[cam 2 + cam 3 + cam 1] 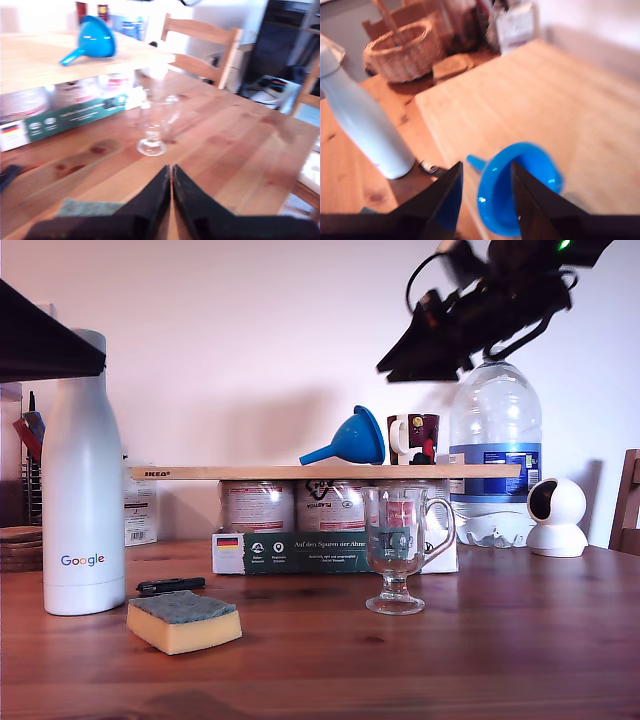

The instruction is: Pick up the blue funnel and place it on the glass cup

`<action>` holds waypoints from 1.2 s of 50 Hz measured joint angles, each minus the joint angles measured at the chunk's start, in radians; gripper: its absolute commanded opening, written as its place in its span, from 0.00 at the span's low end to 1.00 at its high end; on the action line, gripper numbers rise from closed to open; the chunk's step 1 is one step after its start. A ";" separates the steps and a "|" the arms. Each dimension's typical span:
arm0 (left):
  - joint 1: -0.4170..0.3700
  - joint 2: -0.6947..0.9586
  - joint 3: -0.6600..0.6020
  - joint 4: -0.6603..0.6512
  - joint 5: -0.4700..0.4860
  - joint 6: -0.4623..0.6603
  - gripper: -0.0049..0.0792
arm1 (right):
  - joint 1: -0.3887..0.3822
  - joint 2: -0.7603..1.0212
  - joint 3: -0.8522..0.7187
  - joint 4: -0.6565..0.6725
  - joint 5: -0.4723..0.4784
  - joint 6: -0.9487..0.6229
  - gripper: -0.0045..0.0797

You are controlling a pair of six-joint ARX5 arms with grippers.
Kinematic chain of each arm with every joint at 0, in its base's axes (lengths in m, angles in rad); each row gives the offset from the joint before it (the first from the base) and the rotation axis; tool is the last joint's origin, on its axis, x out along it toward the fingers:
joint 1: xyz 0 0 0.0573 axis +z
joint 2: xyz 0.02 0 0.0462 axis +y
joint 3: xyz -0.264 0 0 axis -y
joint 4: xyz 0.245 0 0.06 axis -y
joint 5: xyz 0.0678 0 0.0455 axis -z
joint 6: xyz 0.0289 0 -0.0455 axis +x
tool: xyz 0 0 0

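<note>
Yellow foam under a dark green scouring face, the sponge (pixel 184 621) lies nearest on the wooden table (pixel 500 640), toward the exterior view's left. Behind it rests a small black object (pixel 170 585), and beside that stands a white bottle (pixel 83 480) marked Google. The glass cup (pixel 398 550) stands upright on its foot near the middle of the table, empty, its handle toward the exterior view's right.

Behind the cup a pack of cans (pixel 300 535) carries a pale wooden board (pixel 320 471) like a shelf. The blue funnel (pixel 350 441) lies tipped on its side on this board, spout toward the exterior view's left, wide mouth toward a dark red mug (pixel 414 438) just beside it. A large clear water bottle (pixel 495 455) and a white round camera (pixel 557 517) stand farther back.

My second gripper (pixel 485 185) hangs above the funnel (pixel 519 187), its fingers apart, with the rim seen between them; they hold nothing. My first gripper (pixel 171 172) looks over the table at the cup (pixel 154 125), fingers pressed together, empty.
</note>
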 measured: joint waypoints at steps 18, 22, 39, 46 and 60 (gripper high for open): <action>0.000 0.108 0.000 0.109 -0.033 0.000 0.03 | 0.019 0.038 0.000 0.014 0.042 -0.001 0.37; 0.000 0.114 0.000 0.111 -0.027 0.000 0.03 | 0.019 0.047 0.000 0.019 0.055 -0.001 0.37; 0.000 0.114 0.000 0.118 -0.026 0.000 0.03 | 0.031 0.054 0.000 0.010 0.061 0.000 0.37; 0.000 0.114 0.000 0.123 -0.026 0.000 0.03 | 0.048 0.061 0.000 0.003 0.084 -0.001 0.37; 0.000 0.114 0.000 0.124 -0.026 0.000 0.03 | 0.059 0.089 0.000 -0.024 0.132 -0.023 0.36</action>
